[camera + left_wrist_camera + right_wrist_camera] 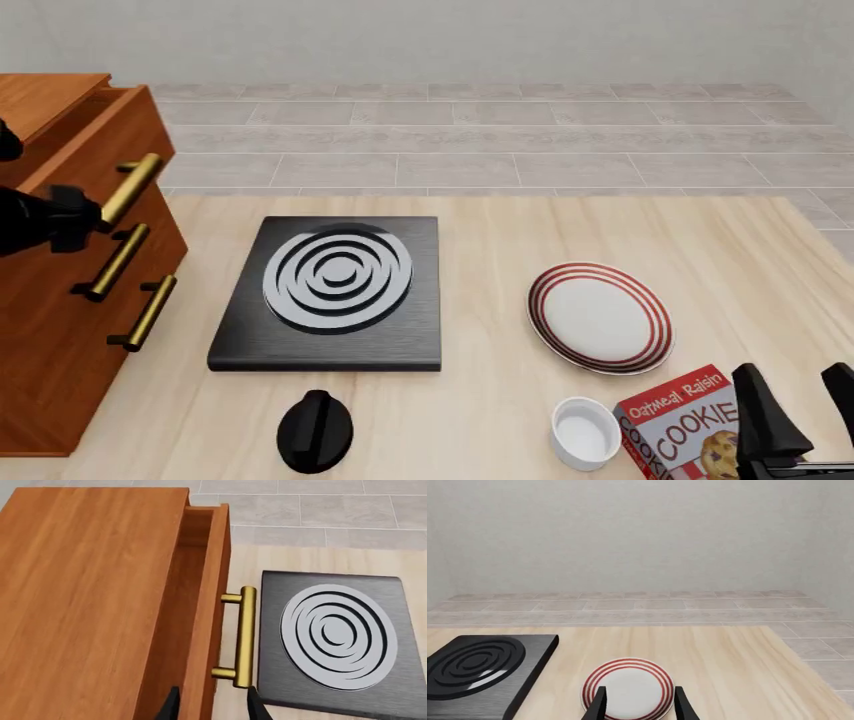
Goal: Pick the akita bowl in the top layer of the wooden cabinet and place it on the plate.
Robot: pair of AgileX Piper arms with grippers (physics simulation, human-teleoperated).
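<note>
The wooden cabinet [60, 330] stands at the table's left edge. Its top layer [200, 605] is pulled out a little, showing a narrow strip of its inside. The akita bowl is hidden. My left gripper [213, 707] is open, its fingers either side of the drawer front and the near end of the brass handle [245, 635]; in the front view the left gripper [74, 215] is beside the top handle [131, 188]. The plate [599, 317] lies right of centre, and the plate [628, 689] sits ahead of my open, empty right gripper [639, 702], which is low at the front right [801, 400].
A black stove slab [334, 290] with white spiral rings lies between cabinet and plate. Near the front edge are a black knob-like object [315, 430], a plain white cup [586, 432] and a cookie box [687, 425]. Two lower drawers are shut.
</note>
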